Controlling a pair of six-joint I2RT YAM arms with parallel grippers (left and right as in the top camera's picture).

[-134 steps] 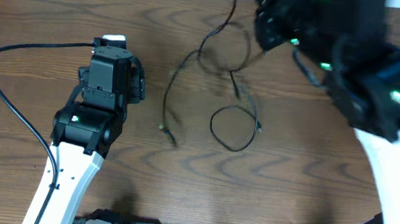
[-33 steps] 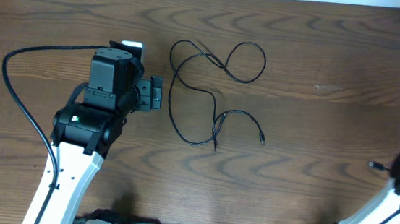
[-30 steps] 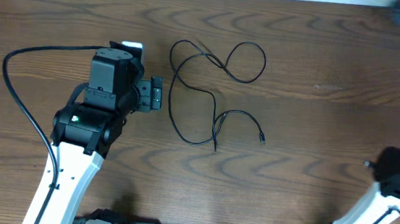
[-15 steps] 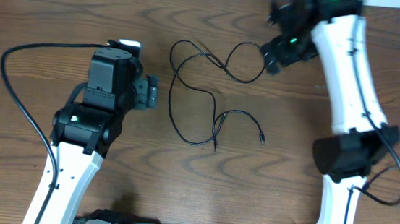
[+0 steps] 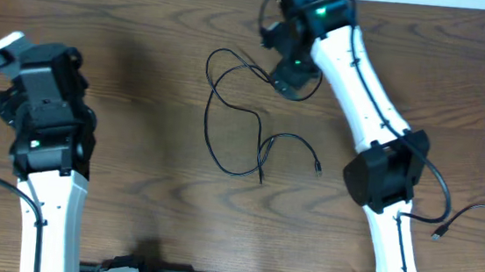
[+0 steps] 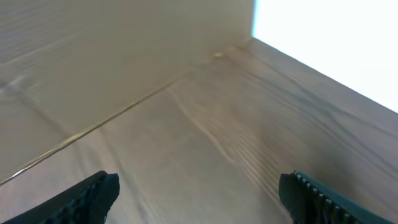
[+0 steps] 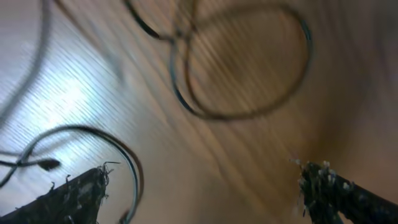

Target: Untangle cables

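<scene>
Nothing is untangled yet: the black cable (image 5: 288,136) lies mid-counter (image 5: 132,188) in crossed loops, and part of a white one shows at the right edge. The right hand (image 7: 205,190) hangs spread wide just above the upper loop, gripping nothing. The left hand (image 6: 199,190), likewise spread and empty, sits over the counter's far-left corner.

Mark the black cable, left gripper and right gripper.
black cable (image 5: 206,126), overhead view, left side of its lower loop.
left gripper (image 6: 199,182), left wrist view, midway between its fingertips.
right gripper (image 7: 204,171), right wrist view, midway between its fingertips.
</scene>
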